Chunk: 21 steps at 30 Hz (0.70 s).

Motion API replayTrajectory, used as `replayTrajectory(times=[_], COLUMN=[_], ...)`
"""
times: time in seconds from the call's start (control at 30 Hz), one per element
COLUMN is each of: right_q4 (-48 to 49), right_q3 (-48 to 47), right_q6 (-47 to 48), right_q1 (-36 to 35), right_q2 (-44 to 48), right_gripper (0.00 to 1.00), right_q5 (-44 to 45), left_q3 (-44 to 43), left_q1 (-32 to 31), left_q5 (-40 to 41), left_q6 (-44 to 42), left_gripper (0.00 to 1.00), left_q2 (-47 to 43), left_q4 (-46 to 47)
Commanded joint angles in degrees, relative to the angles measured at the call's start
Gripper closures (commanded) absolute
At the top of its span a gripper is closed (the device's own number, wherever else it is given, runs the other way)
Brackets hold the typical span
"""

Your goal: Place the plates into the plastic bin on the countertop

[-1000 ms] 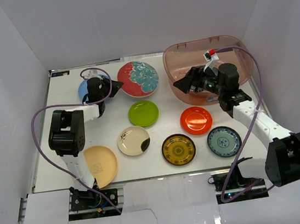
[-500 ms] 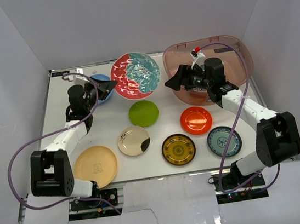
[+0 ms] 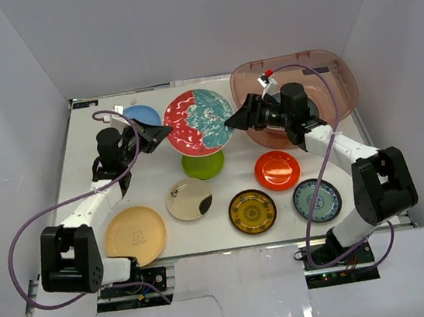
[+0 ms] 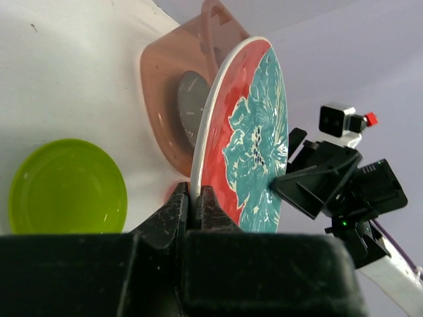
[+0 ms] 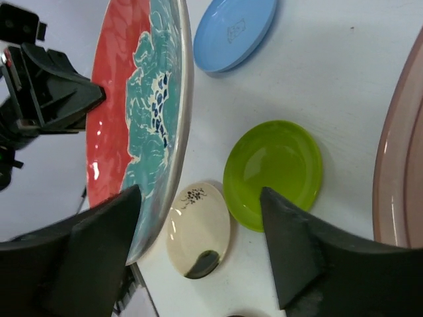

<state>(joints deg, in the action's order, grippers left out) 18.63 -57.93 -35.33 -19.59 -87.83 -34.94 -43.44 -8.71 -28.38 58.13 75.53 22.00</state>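
On the left, the left gripper (image 3: 163,130) is pinching the left rim of the red plate with teal flowers (image 3: 199,121) between closed jaws, holding it tilted up on edge in the air above the lime green plate (image 3: 203,165). Seven other plates are lying flat on the table (image 3: 152,178). To the right, the right gripper (image 3: 232,122) is standing with its jaws spread wide at the plate's opposite rim; I cannot tell whether a finger is touching it. Further right and at the back, the plastic bin (image 3: 337,71) is waiting on the table. This is looking like a handover in progress. To do it well, the right gripper should be sliding onto the rim until the edge is sitting deep between both fingers, then closing firmly before the left one is letting go. The plate is glossy and thin at the rim, so a shallow bite is risking a slip. Once it is carrying the plate alone, the right arm should be keeping it clear of the bin's flared rim and lowering it inside rather than dropping it.
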Motion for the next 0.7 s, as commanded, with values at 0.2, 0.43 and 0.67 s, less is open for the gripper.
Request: replayTrajectory(times=[0.2,0.43,0.67], right_q4=[10.80,13.53,13.97], right_q3=[-1.83,-2.71,-4.12], right_q6=[-8.08,-10.19,-14.58], right_q1=[-0.80,1.57,18.76], right_q2=[-3.22,-0.07,5.04], right_gripper=[0.75,0.92,0.92], right_q5=[-4.35,-2.68,-3.46], left_q3=[-2.79,-7.16,-10.17], left_q1=[-0.52,-0.61,-5.42], left_q5=[-8.27,-13.45,-1.08], left_q6=[2.70,-7.13,-26.82], left_gripper=[1.00,0.54,0.08], left_q2=[-5.56,-8.81,-20.75], left_q4=[4.02,-9.12,-25.50])
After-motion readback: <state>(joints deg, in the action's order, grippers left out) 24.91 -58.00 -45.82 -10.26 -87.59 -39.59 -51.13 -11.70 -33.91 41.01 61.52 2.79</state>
